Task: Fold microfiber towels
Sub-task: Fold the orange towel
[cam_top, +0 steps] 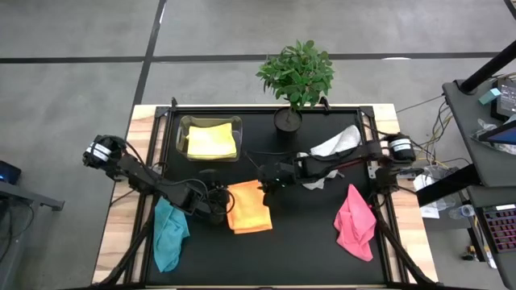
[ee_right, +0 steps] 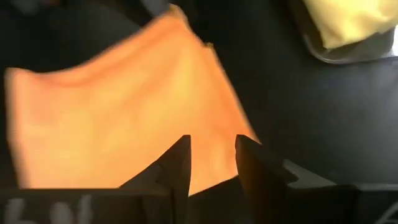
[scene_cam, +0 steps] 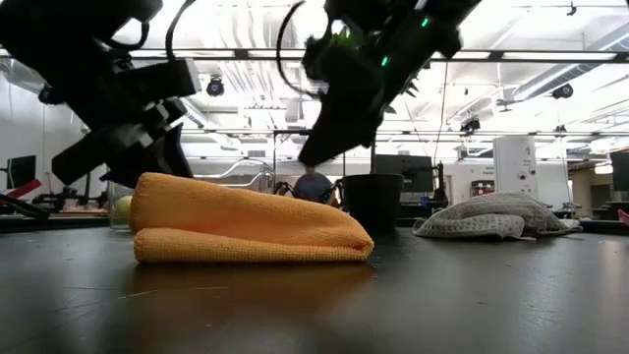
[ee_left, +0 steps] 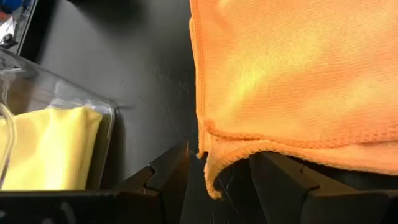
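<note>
An orange towel (cam_top: 248, 207) lies folded in layers at the middle of the black table (cam_top: 306, 242); in the low view it (scene_cam: 246, 231) is a flat roll with its fold to the right. My left gripper (cam_top: 219, 201) stands open at the towel's left edge. A loose corner (ee_left: 211, 180) of the towel curls between its fingers (ee_left: 219, 152), with a gap on each side. My right gripper (cam_top: 268, 184) hovers open over the towel's far right corner (ee_right: 212, 140), clear of the cloth in the low view (scene_cam: 324, 138).
A yellow towel (cam_top: 211, 141) lies in a clear box (cam_top: 184, 125) at the far left. A teal towel (cam_top: 169, 234) is bunched at the near left, a pink one (cam_top: 355, 221) at the near right, and a white-grey one (cam_top: 334, 149) at the far right. A potted plant (cam_top: 294, 76) stands at the far edge.
</note>
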{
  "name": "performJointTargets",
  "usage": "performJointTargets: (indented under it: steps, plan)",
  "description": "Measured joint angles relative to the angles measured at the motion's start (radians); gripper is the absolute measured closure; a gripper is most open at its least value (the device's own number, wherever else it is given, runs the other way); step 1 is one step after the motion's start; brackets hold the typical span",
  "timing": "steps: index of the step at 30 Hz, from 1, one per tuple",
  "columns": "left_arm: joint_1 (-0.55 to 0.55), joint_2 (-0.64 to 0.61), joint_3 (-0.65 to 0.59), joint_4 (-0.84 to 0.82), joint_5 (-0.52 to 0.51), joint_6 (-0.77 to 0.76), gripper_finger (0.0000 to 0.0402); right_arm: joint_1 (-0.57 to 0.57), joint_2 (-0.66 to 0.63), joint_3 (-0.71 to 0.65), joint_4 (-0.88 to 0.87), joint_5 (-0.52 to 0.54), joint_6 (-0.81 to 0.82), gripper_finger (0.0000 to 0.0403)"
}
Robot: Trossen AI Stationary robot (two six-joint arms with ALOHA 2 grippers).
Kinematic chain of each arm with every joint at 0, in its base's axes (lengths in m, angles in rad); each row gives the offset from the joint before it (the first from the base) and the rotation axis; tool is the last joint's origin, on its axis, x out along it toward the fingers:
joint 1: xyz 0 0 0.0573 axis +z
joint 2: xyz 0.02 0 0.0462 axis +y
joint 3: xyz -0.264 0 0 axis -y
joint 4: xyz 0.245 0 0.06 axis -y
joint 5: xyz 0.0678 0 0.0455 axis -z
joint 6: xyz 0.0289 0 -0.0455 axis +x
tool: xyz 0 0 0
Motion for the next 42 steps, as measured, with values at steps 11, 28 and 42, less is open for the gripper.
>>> performJointTargets:
  steps: [11,28,42]
  plan:
    - [0.0,-0.002,0.056,-0.025,0.008,0.006,0.0247,0.257,-0.126,-0.141,0.185,0.128,0.143,0.0282]
    - [-0.005,0.001,0.057,-0.024,0.118,-0.071,0.0247,0.377,0.146,-0.183,0.608,0.133,0.2,0.0282]
    - [-0.016,0.001,0.055,-0.005,0.121,-0.081,0.0247,0.387,0.179,0.051,0.134,0.171,0.24,0.0282]
